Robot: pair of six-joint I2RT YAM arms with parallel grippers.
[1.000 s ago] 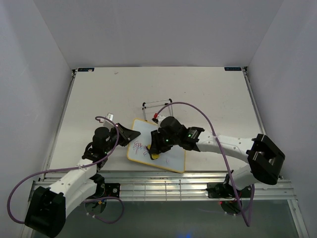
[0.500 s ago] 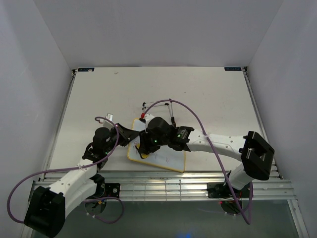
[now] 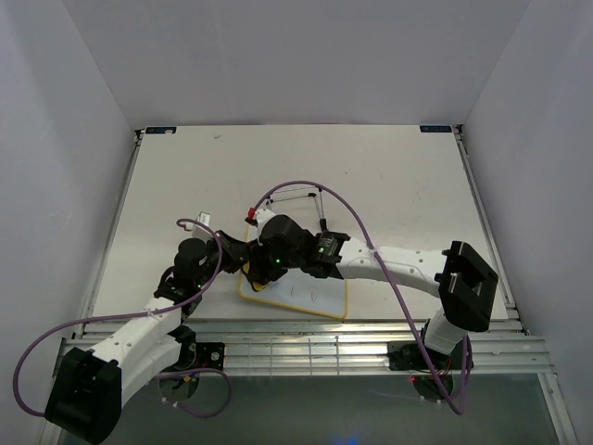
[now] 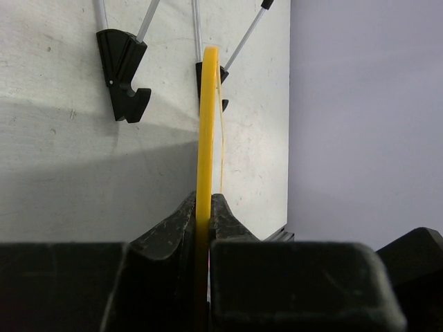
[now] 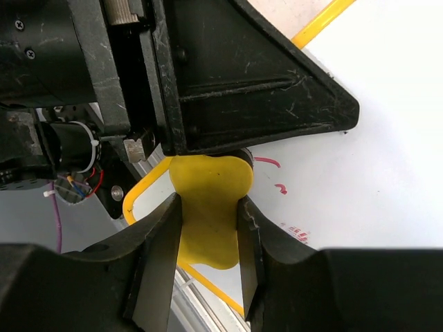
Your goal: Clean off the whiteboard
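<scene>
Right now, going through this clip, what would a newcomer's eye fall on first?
The bright yellow eraser, pinched in the right arm's fingers and pressed on the whiteboard at the near middle of the table. Next, the left arm's fingers clamping the board's yellow frame at its left edge, and a few purple-red marks showing beside the eraser.

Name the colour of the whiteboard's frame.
The whiteboard frame is yellow, clearest in the left wrist view.
</scene>
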